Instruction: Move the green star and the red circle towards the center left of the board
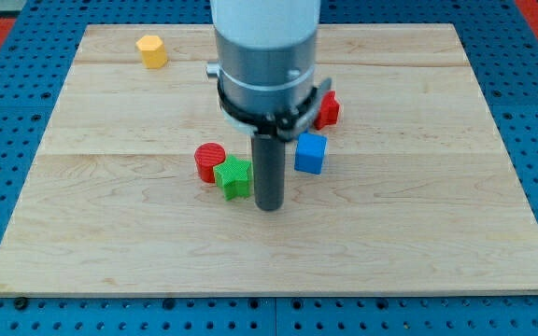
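The green star [235, 177] lies near the middle of the wooden board [110, 233]. The red circle [209, 161] sits just to its upper left, touching it. My tip [269, 206] is on the board just to the right of the green star, very close to it and slightly lower in the view. The dark rod rises from the tip into the grey arm body [265, 56], which hides part of the board behind it.
A blue cube [310, 153] sits to the right of the rod. Another red block [327, 109] is partly hidden behind the arm at the upper right. A yellow block [152, 51] lies near the board's top left.
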`<action>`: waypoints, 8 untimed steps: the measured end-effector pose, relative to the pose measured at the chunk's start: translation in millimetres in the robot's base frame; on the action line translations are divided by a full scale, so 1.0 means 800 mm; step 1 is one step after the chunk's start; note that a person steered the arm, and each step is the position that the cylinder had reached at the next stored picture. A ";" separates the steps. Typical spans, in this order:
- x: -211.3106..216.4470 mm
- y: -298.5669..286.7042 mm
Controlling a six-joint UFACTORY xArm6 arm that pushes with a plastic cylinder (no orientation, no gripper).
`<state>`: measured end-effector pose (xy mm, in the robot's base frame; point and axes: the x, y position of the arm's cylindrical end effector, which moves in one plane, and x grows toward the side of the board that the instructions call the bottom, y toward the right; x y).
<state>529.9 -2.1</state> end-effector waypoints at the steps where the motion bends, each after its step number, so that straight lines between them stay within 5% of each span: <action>1: -0.009 -0.045; 3: -0.097 -0.096; 7: -0.086 -0.015; 8: -0.140 -0.048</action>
